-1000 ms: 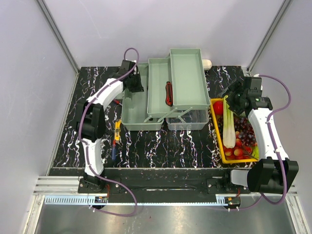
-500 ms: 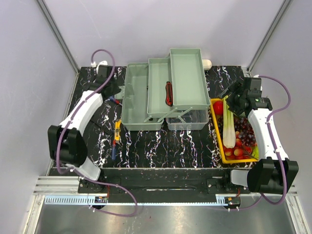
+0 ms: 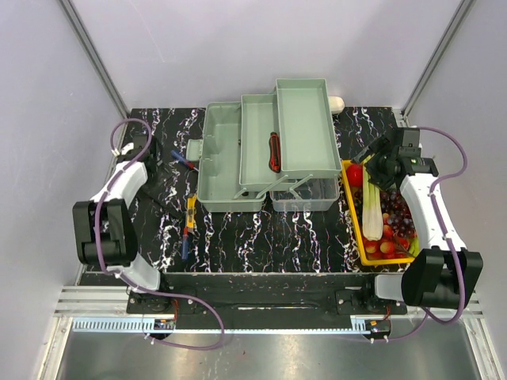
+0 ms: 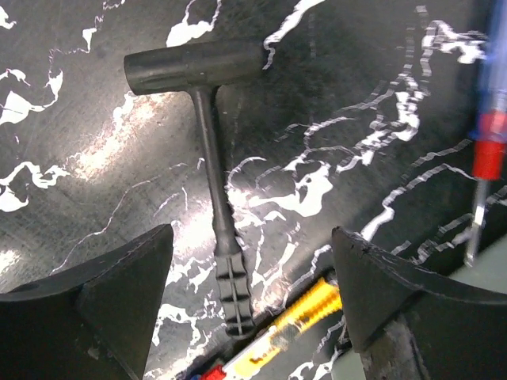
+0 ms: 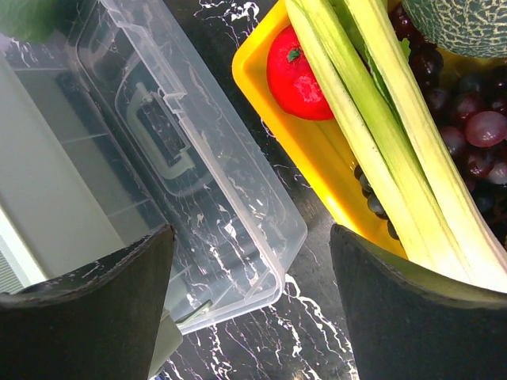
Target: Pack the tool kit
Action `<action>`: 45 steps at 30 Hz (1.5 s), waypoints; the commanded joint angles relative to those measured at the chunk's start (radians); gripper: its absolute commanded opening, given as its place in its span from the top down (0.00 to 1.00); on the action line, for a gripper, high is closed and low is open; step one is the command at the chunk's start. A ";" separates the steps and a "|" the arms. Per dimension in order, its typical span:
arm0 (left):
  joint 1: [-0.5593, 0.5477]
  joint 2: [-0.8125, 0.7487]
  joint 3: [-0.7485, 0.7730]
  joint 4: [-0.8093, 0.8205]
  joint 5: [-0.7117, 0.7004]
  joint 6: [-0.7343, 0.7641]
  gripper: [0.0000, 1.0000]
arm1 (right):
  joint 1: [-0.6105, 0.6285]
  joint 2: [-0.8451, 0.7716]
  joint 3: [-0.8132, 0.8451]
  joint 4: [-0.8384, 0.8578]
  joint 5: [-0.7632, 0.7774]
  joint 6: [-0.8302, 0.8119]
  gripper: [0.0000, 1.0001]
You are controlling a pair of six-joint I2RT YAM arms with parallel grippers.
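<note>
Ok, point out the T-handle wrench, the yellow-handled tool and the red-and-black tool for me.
T-handle wrench (image 4: 212, 158): left wrist view, middle of its shaft.
yellow-handled tool (image 3: 191, 209): top external view, on its yellow grip.
red-and-black tool (image 3: 274, 152): top external view, middle of its handle.

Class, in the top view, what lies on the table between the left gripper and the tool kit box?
A red-and-blue screwdriver lies between the left gripper and the tool kit box, shown in the top view.
</note>
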 commanded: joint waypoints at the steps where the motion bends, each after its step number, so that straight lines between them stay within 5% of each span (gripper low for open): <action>1: 0.053 0.097 0.043 -0.026 0.067 -0.034 0.16 | -0.005 0.007 -0.001 0.033 0.014 0.010 0.16; 9: 0.091 0.196 0.034 -0.029 0.093 -0.068 0.23 | -0.005 0.029 0.011 0.038 0.020 0.005 0.16; 19: 0.120 0.232 0.015 0.000 0.073 -0.085 0.47 | -0.005 0.052 0.025 0.042 0.017 -0.001 0.16; 22: 0.140 0.243 0.003 0.009 0.084 -0.083 0.61 | -0.005 0.056 0.026 0.044 0.017 -0.001 0.16; 27: 0.154 0.239 0.008 0.011 0.078 -0.074 0.98 | -0.005 0.064 0.031 0.045 0.017 0.005 0.16; 38: 0.235 0.092 0.142 0.035 0.153 -0.007 1.00 | -0.005 0.055 0.026 0.042 0.014 0.010 0.16; 45: 0.209 0.035 0.326 0.066 0.336 0.084 1.00 | -0.005 0.055 0.023 0.032 0.014 0.010 0.16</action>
